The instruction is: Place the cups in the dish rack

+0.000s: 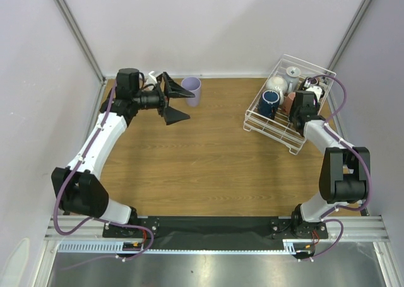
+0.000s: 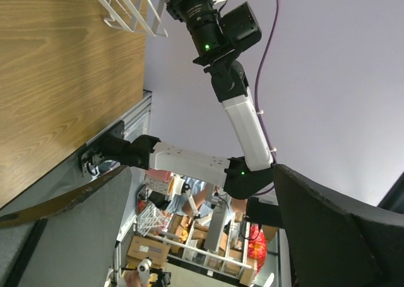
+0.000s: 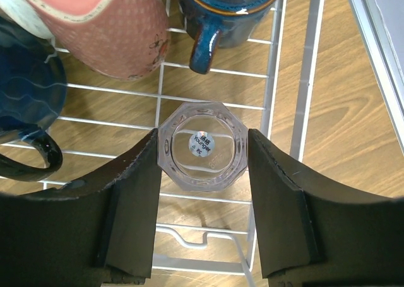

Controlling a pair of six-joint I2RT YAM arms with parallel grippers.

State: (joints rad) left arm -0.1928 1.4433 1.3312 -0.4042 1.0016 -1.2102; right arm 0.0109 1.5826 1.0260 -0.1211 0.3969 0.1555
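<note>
While the glass (image 3: pixel 202 147) stands in the rack (image 3: pixel 309 79) clamped by the right gripper (image 3: pixel 202 135), and the left gripper (image 1: pixel 190 105) gapes beside the tumbler (image 1: pixel 192 88) on the table (image 1: pixel 208 167), the glass could be toppled by an uneven release.

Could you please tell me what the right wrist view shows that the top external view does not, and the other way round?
Only the right wrist view: the clear glass standing on the dish rack's wire floor, the right pincer closed on its sides. Only the top external view: the lavender tumbler on the table near the open left pincer. Both: the dish rack and the navy cup inside it.
</note>
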